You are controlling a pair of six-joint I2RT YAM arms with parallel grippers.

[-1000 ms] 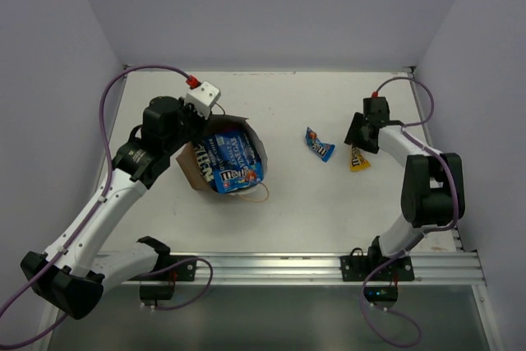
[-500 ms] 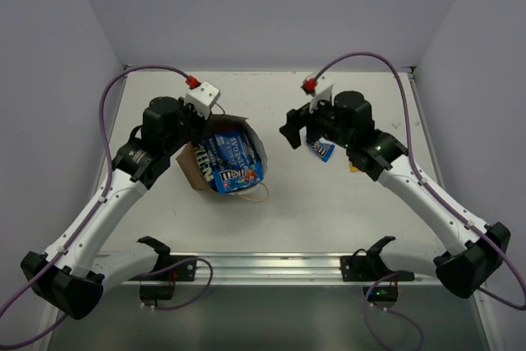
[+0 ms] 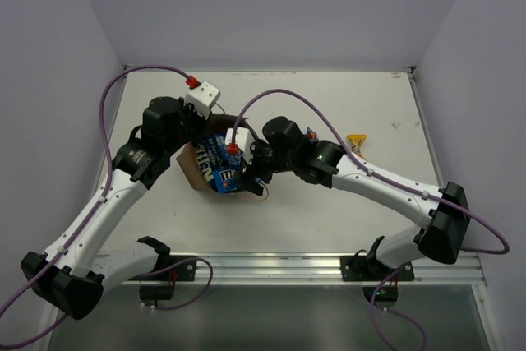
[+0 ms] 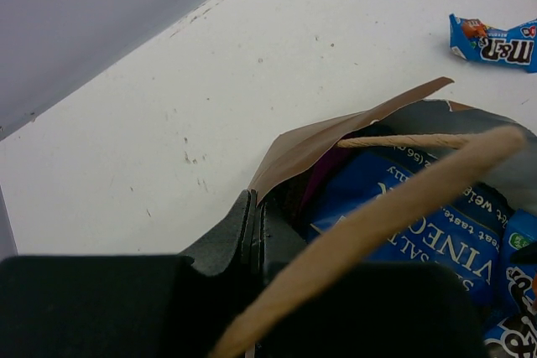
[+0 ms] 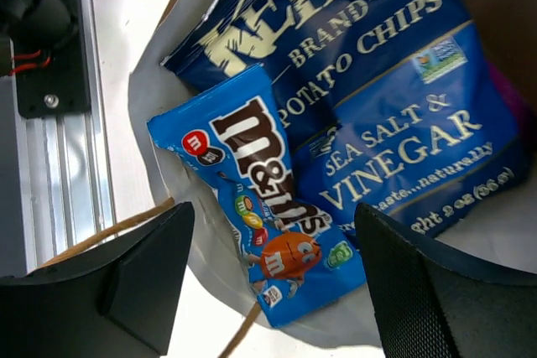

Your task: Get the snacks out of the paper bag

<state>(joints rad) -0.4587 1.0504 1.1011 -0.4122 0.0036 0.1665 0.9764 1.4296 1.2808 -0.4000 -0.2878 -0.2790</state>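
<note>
– Left of centre on the bench (image 3: 312, 228), the paper bag (image 3: 189, 170) stands upright, mouth gaping. Left gripper (image 4: 252, 228)?

– Clamped shut on the bag's brown rim at the far side of the mouth, paper edge pinched flat between the fingers. One twisted handle (image 4: 403, 199) loops across the left wrist view.

– Contents on show?

– Blue chip bag (image 5: 377, 98), salt and vinegar, lying in the mouth. Blue M&M's packet (image 5: 268, 232) overlapping its near end. Sliver of a purple bag (image 4: 323, 175) deeper in, under the rim.

– Right gripper (image 5: 273, 211)?

– At the mouth of the bag, jaws spread wide, one finger on either side of the blue M&M's packet. Nothing gripped. Whether it touches the packet: cannot tell.

– Anything outside the bag?

– Two snacks on the bench to the right of it. A loose blue packet (image 4: 495, 42), M&M's print, mostly hidden behind the right arm from above. A yellow packet (image 3: 356, 142) farther right, well apart from the bag.
</note>
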